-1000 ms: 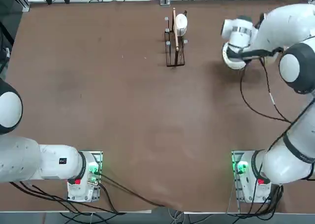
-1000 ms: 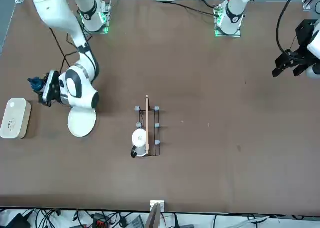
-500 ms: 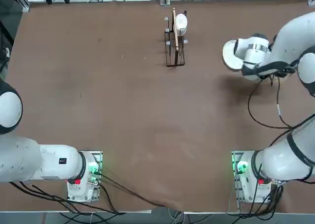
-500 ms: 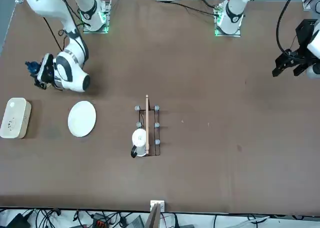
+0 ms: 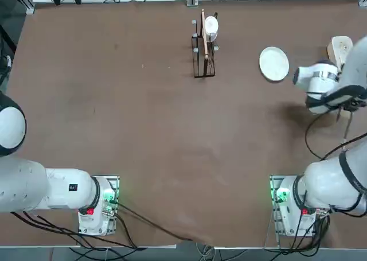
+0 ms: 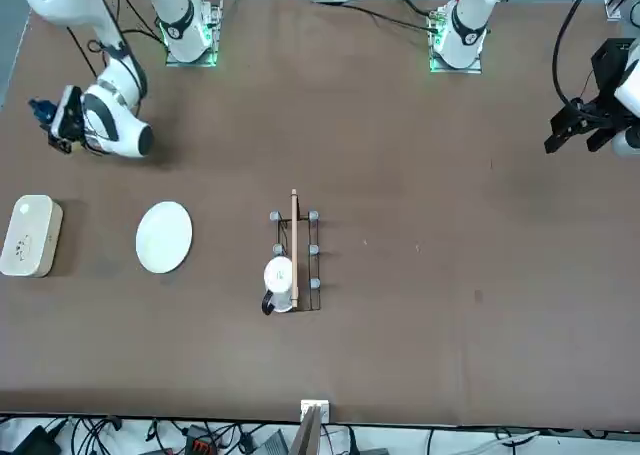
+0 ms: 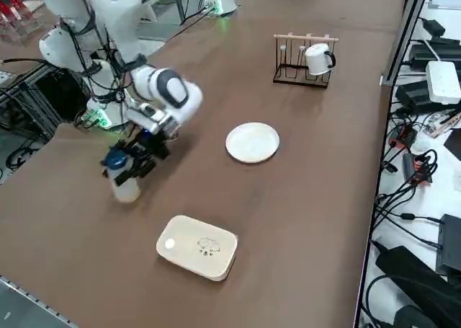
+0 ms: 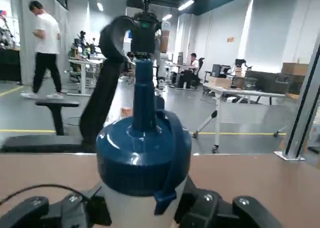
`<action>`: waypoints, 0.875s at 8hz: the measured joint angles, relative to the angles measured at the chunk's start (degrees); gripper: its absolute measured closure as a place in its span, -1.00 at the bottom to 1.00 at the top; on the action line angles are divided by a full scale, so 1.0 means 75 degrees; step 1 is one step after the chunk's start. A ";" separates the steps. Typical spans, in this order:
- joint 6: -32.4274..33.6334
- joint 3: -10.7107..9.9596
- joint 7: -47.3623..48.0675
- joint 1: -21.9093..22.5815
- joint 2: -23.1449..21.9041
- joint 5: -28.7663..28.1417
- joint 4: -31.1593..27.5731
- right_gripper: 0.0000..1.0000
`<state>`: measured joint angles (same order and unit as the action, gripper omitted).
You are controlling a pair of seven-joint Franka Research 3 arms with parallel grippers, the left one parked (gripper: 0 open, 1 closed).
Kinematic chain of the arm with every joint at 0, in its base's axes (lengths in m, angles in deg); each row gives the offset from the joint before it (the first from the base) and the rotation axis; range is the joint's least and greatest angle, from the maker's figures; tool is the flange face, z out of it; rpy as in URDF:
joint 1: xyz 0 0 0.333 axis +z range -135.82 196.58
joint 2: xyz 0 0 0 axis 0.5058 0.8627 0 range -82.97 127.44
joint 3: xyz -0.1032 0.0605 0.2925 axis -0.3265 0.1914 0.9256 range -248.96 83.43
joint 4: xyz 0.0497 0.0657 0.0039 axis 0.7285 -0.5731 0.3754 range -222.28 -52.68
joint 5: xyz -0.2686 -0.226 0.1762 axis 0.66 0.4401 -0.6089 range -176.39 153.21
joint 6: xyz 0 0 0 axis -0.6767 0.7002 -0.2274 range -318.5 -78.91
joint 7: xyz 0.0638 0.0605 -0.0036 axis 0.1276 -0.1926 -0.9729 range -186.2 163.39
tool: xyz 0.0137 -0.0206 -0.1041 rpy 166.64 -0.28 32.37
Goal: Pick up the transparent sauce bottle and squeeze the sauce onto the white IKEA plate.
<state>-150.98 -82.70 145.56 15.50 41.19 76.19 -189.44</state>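
Observation:
The transparent sauce bottle [image 7: 124,184] stands upright, its body whitish and its nozzle cap [image 8: 142,150] dark blue. My right gripper [image 7: 135,164] is shut on the bottle's body, with one black finger [image 8: 31,211] on each side of it. In the front view only the blue cap [image 6: 42,108] pokes out past the gripper [image 6: 58,121]. The white IKEA plate [image 5: 274,63] lies flat on the table, and the bottle is held well clear of the plate [image 7: 252,142], beside it and closer to the arm's base. In the top view the wrist [image 5: 319,83] hides the bottle.
A white rounded-rectangular box [image 7: 198,246] lies near the table's edge beyond the plate and close to the bottle. A wire rack with a white mug [image 5: 210,27] stands at the far middle of the table. The parked left arm stays at the other side.
My right arm has swung off the plate, moving toward the table's right edge and back toward its base, carrying the bottle. The plate is now uncovered.

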 joint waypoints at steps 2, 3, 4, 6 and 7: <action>-0.0295 0.0005 0.0033 -0.0473 0.0002 0.0120 -0.0179 0.10; -0.0368 0.0011 0.0043 -0.0504 0.0005 0.0120 -0.0240 0.10; -0.0506 0.0020 0.0060 -0.0505 0.0011 0.0119 -0.0268 0.10; -0.0718 0.0030 0.0097 -0.0505 0.0096 0.0119 -0.0284 0.10; -0.0762 0.0033 0.0102 -0.0506 0.0159 0.0119 -0.0285 0.10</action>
<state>-156.69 -82.45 146.32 11.70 42.39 77.08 -191.58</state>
